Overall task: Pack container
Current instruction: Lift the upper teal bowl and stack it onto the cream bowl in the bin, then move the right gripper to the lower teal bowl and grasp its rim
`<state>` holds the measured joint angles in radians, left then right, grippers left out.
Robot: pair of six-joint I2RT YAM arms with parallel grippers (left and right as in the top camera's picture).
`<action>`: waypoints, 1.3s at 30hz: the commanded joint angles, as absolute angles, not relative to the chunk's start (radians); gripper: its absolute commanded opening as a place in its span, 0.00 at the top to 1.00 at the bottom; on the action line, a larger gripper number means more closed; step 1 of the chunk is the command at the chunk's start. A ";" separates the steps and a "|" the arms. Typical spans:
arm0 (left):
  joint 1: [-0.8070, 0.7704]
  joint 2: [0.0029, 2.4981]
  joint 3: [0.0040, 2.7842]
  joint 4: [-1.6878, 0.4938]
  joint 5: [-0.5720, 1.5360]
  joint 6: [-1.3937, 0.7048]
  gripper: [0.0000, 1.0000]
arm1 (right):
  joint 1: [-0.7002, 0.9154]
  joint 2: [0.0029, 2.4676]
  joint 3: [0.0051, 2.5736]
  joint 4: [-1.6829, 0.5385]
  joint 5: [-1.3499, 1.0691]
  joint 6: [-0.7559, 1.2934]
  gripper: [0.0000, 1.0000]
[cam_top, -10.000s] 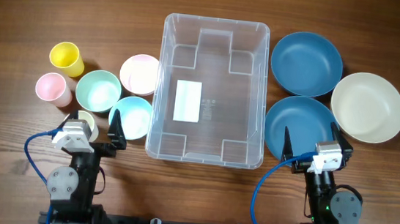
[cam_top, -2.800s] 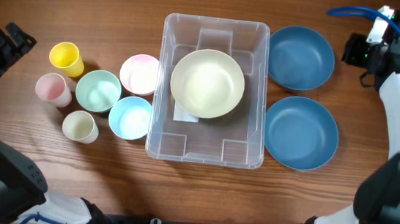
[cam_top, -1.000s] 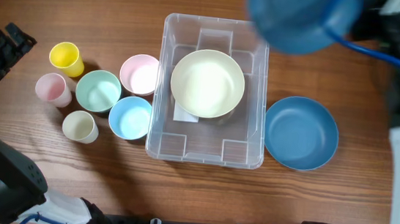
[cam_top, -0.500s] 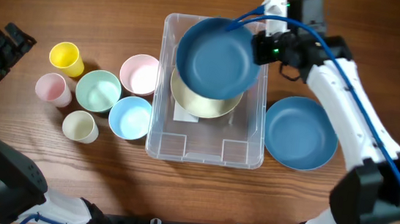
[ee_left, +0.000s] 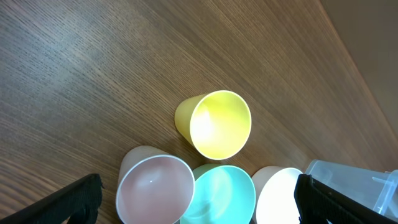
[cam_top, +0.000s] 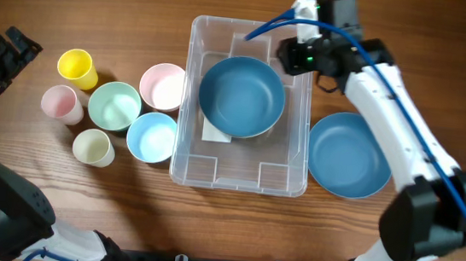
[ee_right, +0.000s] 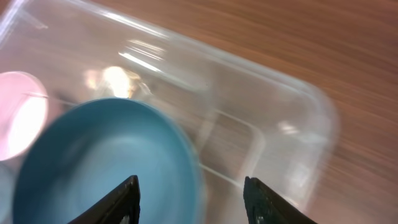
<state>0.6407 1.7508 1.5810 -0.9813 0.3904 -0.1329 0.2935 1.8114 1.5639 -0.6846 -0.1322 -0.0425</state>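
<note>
Far left, our left gripper hovers with its fingers spread wide, holding nothing, left of the yellow cup. The container sits mid-table with a blue bowl inside. Our right gripper hangs over its far right corner, fingers apart and clear of the bowl's rim, not pinching it. Another blue bowl lies just right of the container.

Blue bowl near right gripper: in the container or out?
In. The blue bowl sits upright inside the container walls; right gripper open beside its rim.
</note>
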 commanded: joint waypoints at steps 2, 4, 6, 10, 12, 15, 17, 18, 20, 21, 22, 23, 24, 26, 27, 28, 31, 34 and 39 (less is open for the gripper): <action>0.637 1.748 1.573 -0.981 0.391 -0.138 0.00 | 0.130 1.636 1.658 -0.831 -0.020 -0.005 0.46; 0.637 1.748 1.573 -0.981 0.391 -0.138 0.00 | 0.050 1.608 1.658 -0.908 -0.038 0.033 0.46; 0.637 1.748 1.573 -0.981 0.392 -0.139 0.00 | -0.016 1.601 1.658 -0.976 -0.070 0.047 0.45; 0.636 1.748 1.573 -0.981 0.392 -0.139 0.00 | -0.114 1.617 1.615 -1.085 -0.138 0.053 0.51; 0.636 1.748 1.573 -0.981 0.392 -0.141 0.00 | -0.125 1.626 1.576 -1.104 -0.155 0.052 0.62; 0.636 1.748 1.573 -0.981 0.392 -0.143 0.00 | -0.122 1.631 1.480 -1.101 -0.159 0.052 0.71; 0.636 1.748 1.573 -0.981 0.392 -0.143 0.00 | -0.122 1.631 1.412 -1.096 -0.159 0.052 0.70; 0.636 1.748 1.573 -0.981 0.392 -0.143 0.00 | -0.122 1.631 1.380 -1.096 -0.159 0.052 0.70; 0.636 1.748 1.573 -0.979 0.392 -0.143 0.00 | -0.122 1.631 1.341 -1.097 -0.162 0.052 0.69; 0.636 1.748 1.573 -0.978 0.392 -0.143 0.00 | -0.122 1.631 1.321 -1.098 -0.165 0.052 0.71; 0.636 1.748 1.573 -0.976 0.392 -0.143 0.00 | -0.122 1.631 1.303 -1.099 -0.173 0.052 0.75; 0.637 1.748 1.573 -0.974 0.392 -0.143 0.00 | -0.121 1.631 1.284 -1.091 -0.187 0.052 0.80; 0.636 1.748 1.573 -0.973 0.392 -0.143 0.00 | -0.122 1.631 1.259 -1.073 -0.208 0.052 0.87; 0.636 1.748 1.573 -0.970 0.392 -0.143 0.00 | -0.122 1.631 1.224 -1.032 -0.224 0.056 0.93; 0.636 1.748 1.573 -0.969 0.392 -0.143 0.00 | -0.121 1.631 1.202 -1.000 -0.241 0.057 0.94; 0.636 1.748 1.573 -0.968 0.392 -0.143 0.00 | -0.121 1.631 1.178 -0.968 -0.258 0.065 0.95; 0.636 1.748 1.573 -0.968 0.392 -0.142 0.00 | -0.121 1.633 1.109 -0.870 -0.264 0.105 0.96; 0.636 1.748 1.573 -0.968 0.392 -0.142 0.00 | -0.121 1.643 1.066 -0.783 -0.263 0.116 0.96; 0.637 1.748 1.573 -0.970 0.392 -0.142 0.00 | -0.121 1.686 1.058 -0.704 -0.263 0.137 0.96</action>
